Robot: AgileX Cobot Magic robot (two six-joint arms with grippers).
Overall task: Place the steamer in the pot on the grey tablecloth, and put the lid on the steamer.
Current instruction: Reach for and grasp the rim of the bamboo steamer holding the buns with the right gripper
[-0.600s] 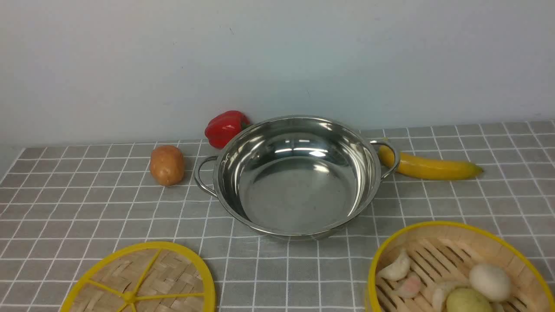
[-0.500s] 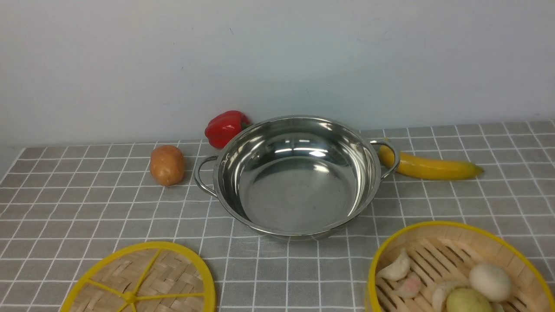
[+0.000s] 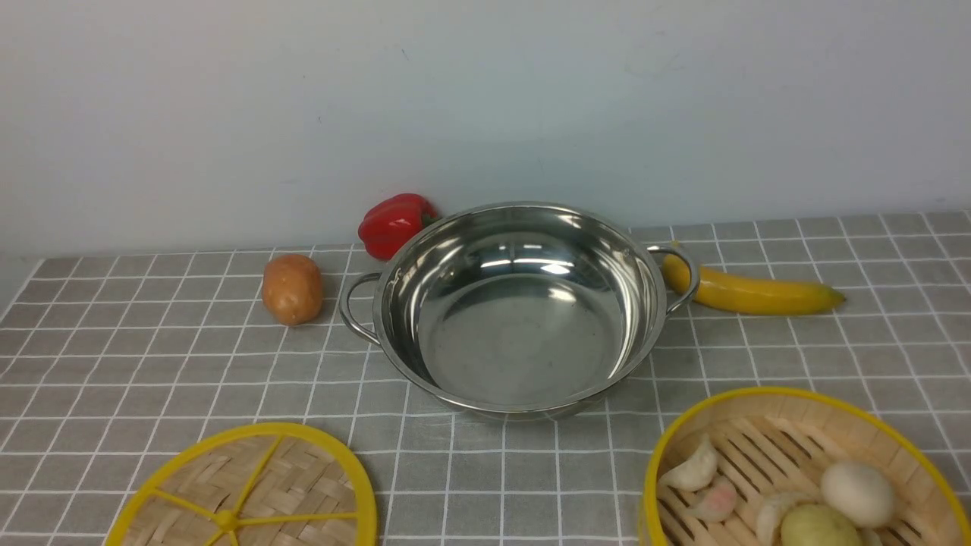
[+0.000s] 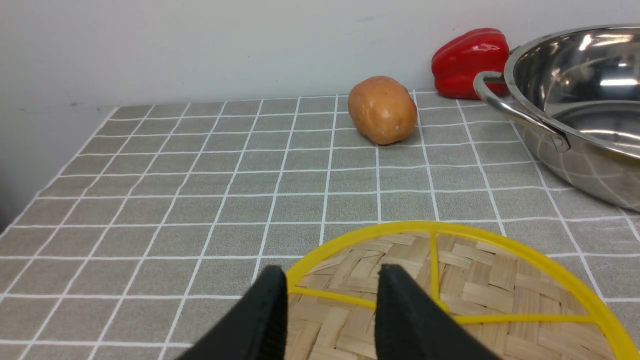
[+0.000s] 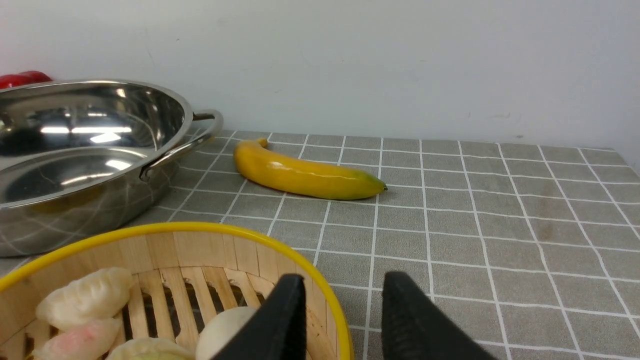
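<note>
Grey tablecloth (image 3: 531, 478) with white grid lines spreads below a pale wall (image 3: 485, 106); one pot (image 3: 520, 326) sits at the centre of the front frame, one lid (image 3: 288, 485) at lower left, one steamer (image 3: 796, 409) at lower right; one potato (image 3: 293, 290) and one red pepper (image 3: 396, 226) stand left of the pot's middle, one banana (image 3: 758, 292) to its right; I count two pale dumplings (image 3: 694, 466), one pinkish piece (image 3: 714, 500), one white ball (image 3: 858, 494) and one greenish ball (image 3: 819, 525) in the steamer, some pieces cut off by the frame. And now my pincers: the left gripper (image 4: 332, 280) is open, nothing between its tips, the lid showing just beyond; the right gripper (image 5: 342, 285) is open and empty too, the steamer's rim near its fingertips; the steamer is round, slatted bamboo, yellow-rimmed; the lid is flat and woven, with yellow spokes; the pot gleams, empty, two loop handles out.
</note>
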